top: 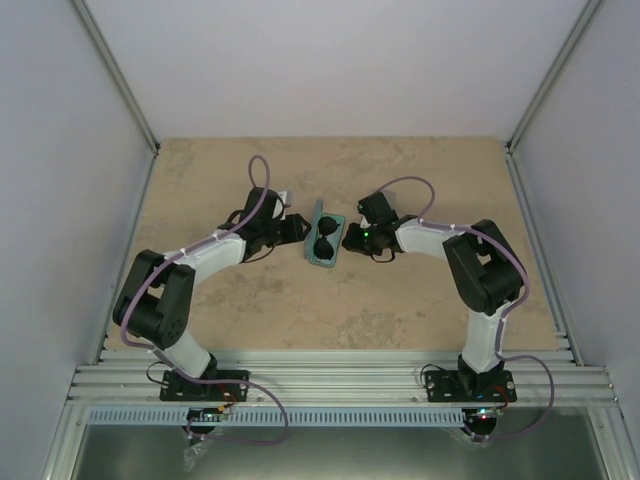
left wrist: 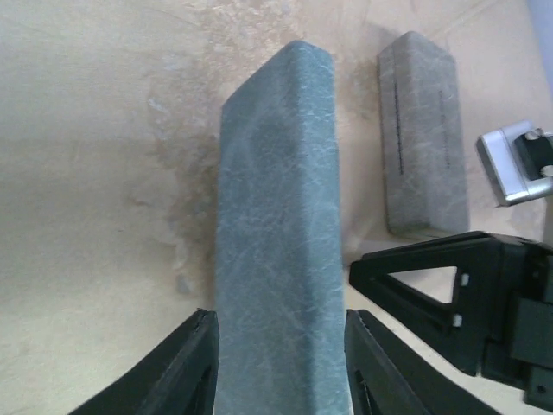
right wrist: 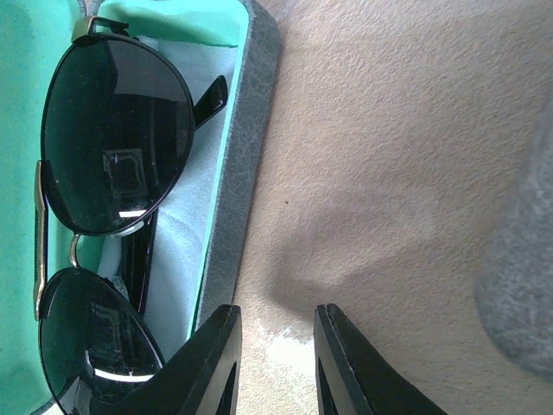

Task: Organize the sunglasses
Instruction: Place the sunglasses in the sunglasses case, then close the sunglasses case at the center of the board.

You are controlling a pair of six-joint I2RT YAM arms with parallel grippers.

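Black sunglasses (right wrist: 112, 138) lie in the open blue-grey case (right wrist: 246, 156). Left hand (left wrist: 281, 324) straddles its raised lid (left wrist: 276, 199), grip unclear; right hand (right wrist: 276, 313), slightly apart, empty, sits at the rim. Likely next: swing the lid down.

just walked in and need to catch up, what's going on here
The black-lens sunglasses already lie inside the open blue-grey case. The left gripper has its fingers on either side of the case's raised lid, though a firm grip is not clear. The right gripper hovers open at the case's rim with nothing between its fingers. A second, grey case lies nearby.
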